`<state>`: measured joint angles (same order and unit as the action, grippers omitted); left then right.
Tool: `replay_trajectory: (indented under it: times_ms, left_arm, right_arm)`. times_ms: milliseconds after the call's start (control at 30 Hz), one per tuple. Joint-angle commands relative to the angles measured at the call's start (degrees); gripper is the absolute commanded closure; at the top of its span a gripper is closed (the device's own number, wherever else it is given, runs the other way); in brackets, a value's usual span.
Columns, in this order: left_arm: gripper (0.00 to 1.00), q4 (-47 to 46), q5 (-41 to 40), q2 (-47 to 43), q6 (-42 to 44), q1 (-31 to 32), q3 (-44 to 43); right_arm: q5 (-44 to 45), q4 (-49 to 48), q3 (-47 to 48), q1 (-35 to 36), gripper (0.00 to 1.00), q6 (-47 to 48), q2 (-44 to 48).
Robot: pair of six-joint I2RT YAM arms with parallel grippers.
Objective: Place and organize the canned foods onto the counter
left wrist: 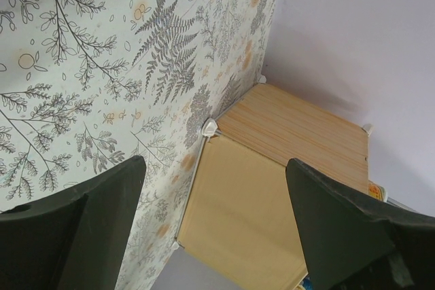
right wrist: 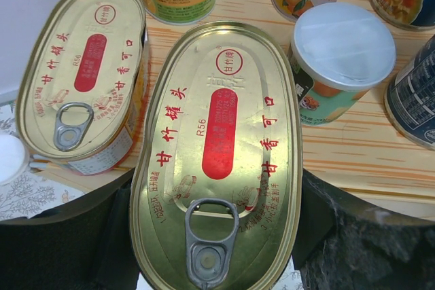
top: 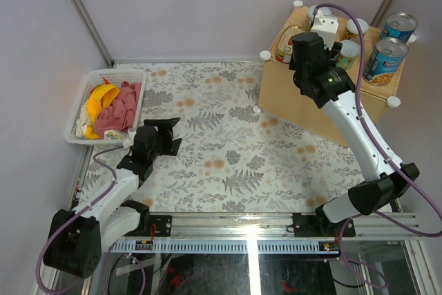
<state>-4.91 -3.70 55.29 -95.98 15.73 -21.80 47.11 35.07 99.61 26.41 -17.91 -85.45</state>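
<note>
My right gripper pinches a flat oval gold tin, red label and ring-pull facing up, at the edge of the bamboo counter, beside a second gold tin. My left gripper hangs spread and empty.

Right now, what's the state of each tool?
Left tool: open, holding nothing.
Right tool: closed on the flat oval gold tin.

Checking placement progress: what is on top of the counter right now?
On the counter: two blue-labelled cans, three small cans, one oval gold tin; a second gold tin sits in the right gripper. From above, the right arm hides the counter's middle.
</note>
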Motion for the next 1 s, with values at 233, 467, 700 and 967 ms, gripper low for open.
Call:
replay_trajectory:
  times_ms: [233, 467, 700, 967]
  left_arm:
    - [0.16, -5.2, -1.1, 3.0, 1.0, -0.1, -1.1]
    - [0.16, -6.9, -0.7, 6.3, 1.3, -0.2, -2.0]
    - [0.16, -8.6, -0.5, 8.6, 1.3, -0.1, -2.4]
    - [0.16, -9.3, -0.5, 9.8, 1.3, -0.1, -2.3]
  right_arm:
    - [-2.8, -10.7, -1.9, -3.1, 1.00, 2.5, -1.0]
    - [-6.8, -11.8, -2.2, -5.4, 1.00, 3.0, -2.4]
    - [-8.0, -13.3, -4.1, -6.7, 1.00, 3.6, -2.8]
    - [-8.0, -15.0, -5.0, -7.5, 1.00, 3.8, -3.5]
